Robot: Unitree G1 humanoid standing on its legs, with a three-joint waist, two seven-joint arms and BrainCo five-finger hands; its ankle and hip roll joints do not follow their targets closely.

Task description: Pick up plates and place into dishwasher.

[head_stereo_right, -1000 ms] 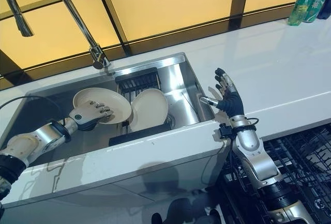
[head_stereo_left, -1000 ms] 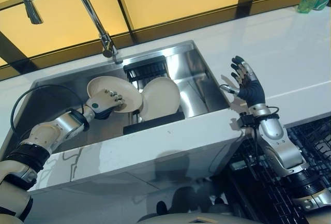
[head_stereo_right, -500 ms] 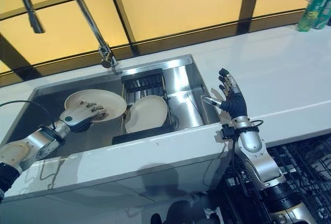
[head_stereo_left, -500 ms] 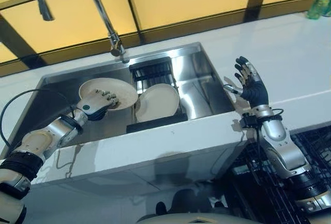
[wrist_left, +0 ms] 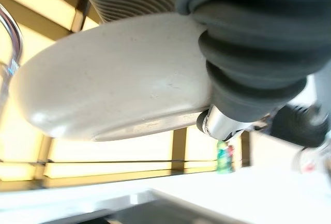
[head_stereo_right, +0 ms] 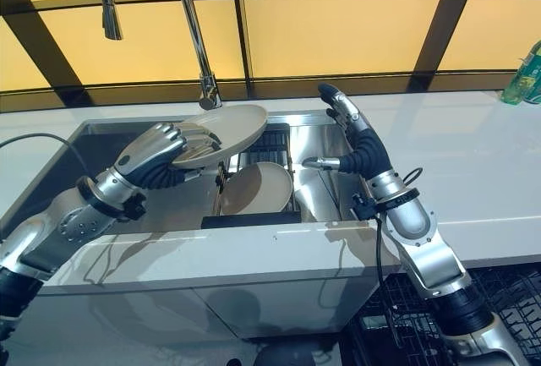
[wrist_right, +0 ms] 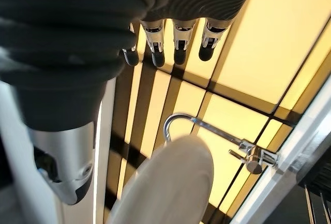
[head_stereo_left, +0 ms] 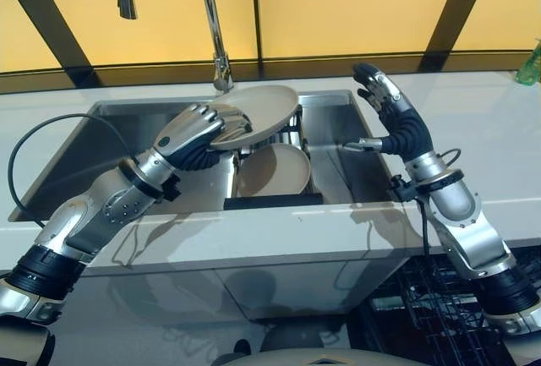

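Observation:
My left hand (head_stereo_left: pixel 196 133) is shut on the edge of a cream plate (head_stereo_left: pixel 258 110), holding it nearly flat above the sink (head_stereo_left: pixel 101 142), just in front of the tap's base. The same plate (wrist_left: pixel 114 87) is seen from below in the left wrist view. A second cream plate (head_stereo_left: pixel 272 172) leans upright in the black rack (head_stereo_left: pixel 270 201) inside the sink. My right hand (head_stereo_left: pixel 390 117) is open with straight fingers over the sink's right part, a short way right of the held plate (wrist_right: pixel 170 182).
A curved chrome tap (head_stereo_left: pixel 207 11) rises behind the sink. White worktop (head_stereo_left: pixel 490 121) runs to the right, with a green bottle (head_stereo_left: pixel 532 66) at its far right. The open dishwasher's black wire basket (head_stereo_left: pixel 431 298) lies low at the right, under the counter edge.
My left hand has lifted the plate up out of the sink and to the right. My right hand moved from the counter in over the sink. The camera has shifted too.

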